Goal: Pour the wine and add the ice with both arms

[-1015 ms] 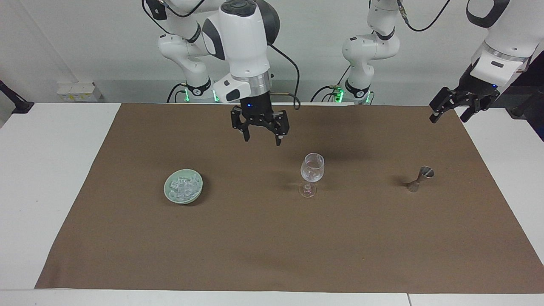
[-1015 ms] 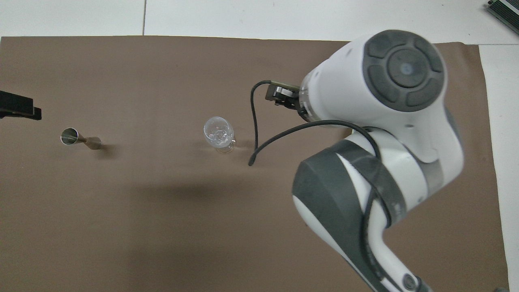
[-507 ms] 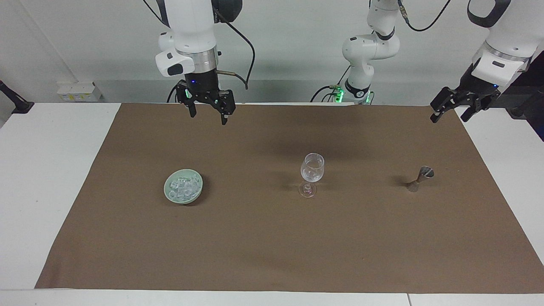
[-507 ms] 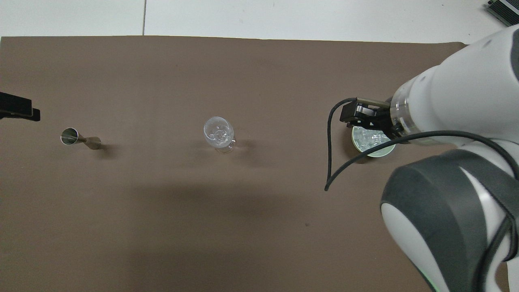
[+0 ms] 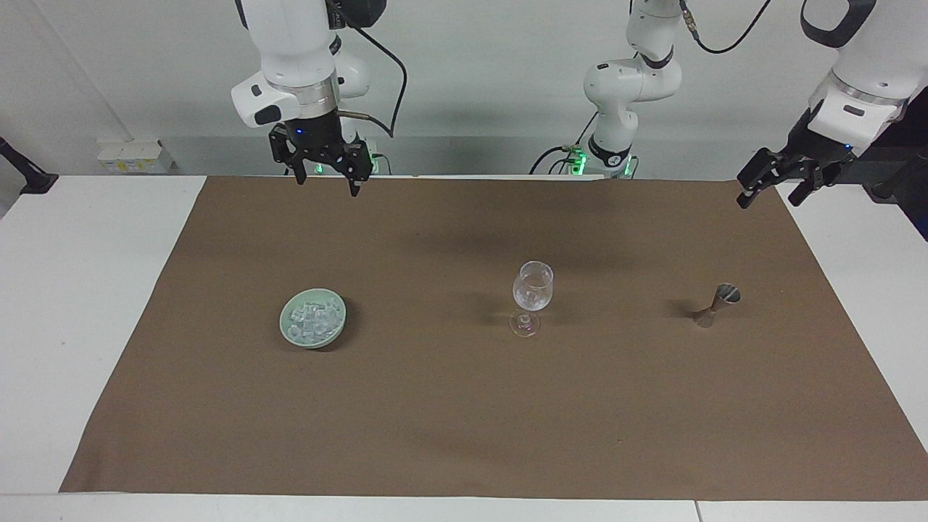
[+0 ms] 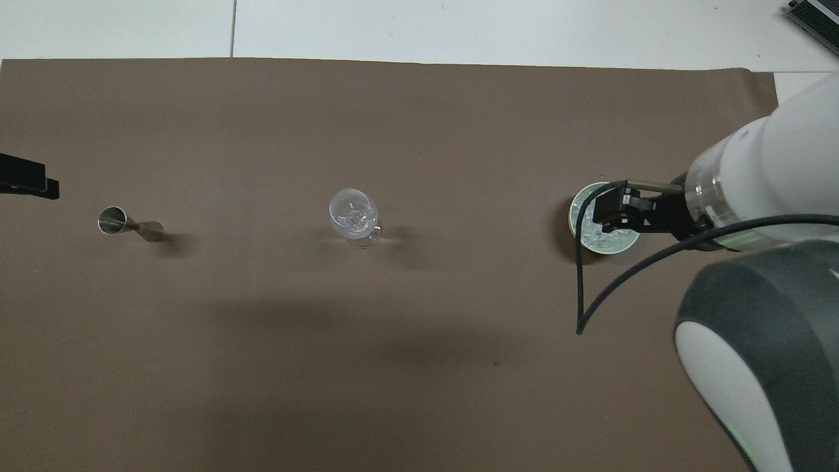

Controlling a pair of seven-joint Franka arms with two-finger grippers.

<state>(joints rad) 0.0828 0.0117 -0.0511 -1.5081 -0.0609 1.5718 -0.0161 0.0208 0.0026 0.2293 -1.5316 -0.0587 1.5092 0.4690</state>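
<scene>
A clear stemmed wine glass (image 5: 533,292) (image 6: 354,214) stands upright mid-cloth, with small clear lumps showing in its bowl. The ice (image 5: 312,317) (image 6: 593,231) is heaped in a pale green bowl (image 5: 291,333) (image 6: 611,247) toward the right arm's end. My right gripper (image 5: 326,182) (image 6: 613,213) hangs open and empty, high over the cloth near the bowl; from overhead it covers part of the bowl. My left gripper (image 5: 768,196) (image 6: 23,178) waits open and empty above the cloth's side at the left arm's end. The wine is out of view.
A small metal jigger (image 5: 718,303) (image 6: 128,224) stands toward the left arm's end, level with the glass. A brown cloth (image 5: 464,435) (image 6: 262,367) covers most of the white table (image 5: 87,290).
My right arm has swung away from beside the glass, rising and drawing back toward its own base, still open. The left arm has barely moved. Glass, bowl and jigger stay put.
</scene>
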